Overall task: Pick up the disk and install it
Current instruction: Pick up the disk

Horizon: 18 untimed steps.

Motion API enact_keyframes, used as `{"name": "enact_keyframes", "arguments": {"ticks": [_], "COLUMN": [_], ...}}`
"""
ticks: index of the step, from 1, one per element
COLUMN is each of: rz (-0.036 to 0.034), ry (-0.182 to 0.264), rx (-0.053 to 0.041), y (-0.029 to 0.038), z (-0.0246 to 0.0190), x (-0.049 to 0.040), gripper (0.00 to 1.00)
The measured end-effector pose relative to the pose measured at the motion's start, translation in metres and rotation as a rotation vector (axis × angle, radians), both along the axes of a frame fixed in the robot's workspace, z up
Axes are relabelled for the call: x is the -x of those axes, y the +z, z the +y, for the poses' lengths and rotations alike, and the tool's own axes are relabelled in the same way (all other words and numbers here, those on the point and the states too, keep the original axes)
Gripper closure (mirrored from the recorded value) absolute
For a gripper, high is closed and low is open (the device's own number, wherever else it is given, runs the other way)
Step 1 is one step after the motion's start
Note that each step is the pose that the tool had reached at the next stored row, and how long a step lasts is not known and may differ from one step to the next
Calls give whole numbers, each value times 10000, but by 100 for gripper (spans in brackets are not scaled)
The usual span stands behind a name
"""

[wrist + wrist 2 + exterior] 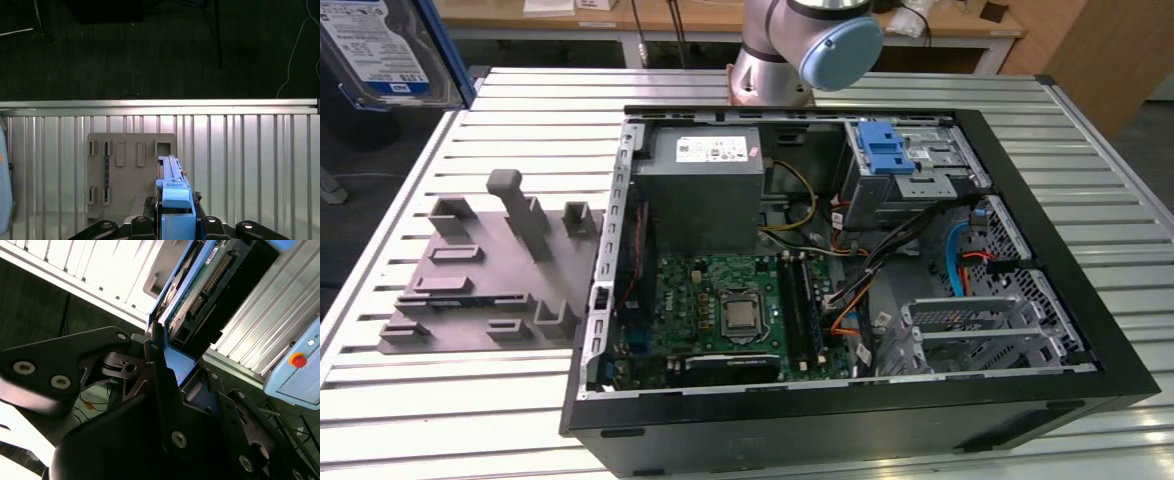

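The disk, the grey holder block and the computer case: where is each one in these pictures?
disk [374, 48]: exterior view, on its white-and-blue label.
grey holder block [507, 287]: exterior view, on its flat base.
computer case [854, 435]: exterior view, on its black near wall.

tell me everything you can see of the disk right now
The disk is a flat silver metal drive with a white-and-blue label, framed by a blue plastic carrier. The gripper clamps it edge-on above the slatted table, at the exterior view's upper left, outside the computer case. The second wrist view shows its green circuit board side and dark connector end.
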<state>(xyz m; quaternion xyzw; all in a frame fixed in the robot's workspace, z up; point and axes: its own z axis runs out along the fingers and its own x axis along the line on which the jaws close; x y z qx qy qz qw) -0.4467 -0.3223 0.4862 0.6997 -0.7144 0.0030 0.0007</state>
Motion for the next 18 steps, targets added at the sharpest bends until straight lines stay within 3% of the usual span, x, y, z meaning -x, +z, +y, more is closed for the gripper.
{"name": "enact_keyframes", "arguments": {"ticks": [3,8,18], "rz": [0,0,-1], "ry": [0,1,0], "rx": [-3,-17,-17], "y": [8,7,7], "z": [-4,-94,-96], "x": [0,0,-29], "gripper": [64,64,64]}}
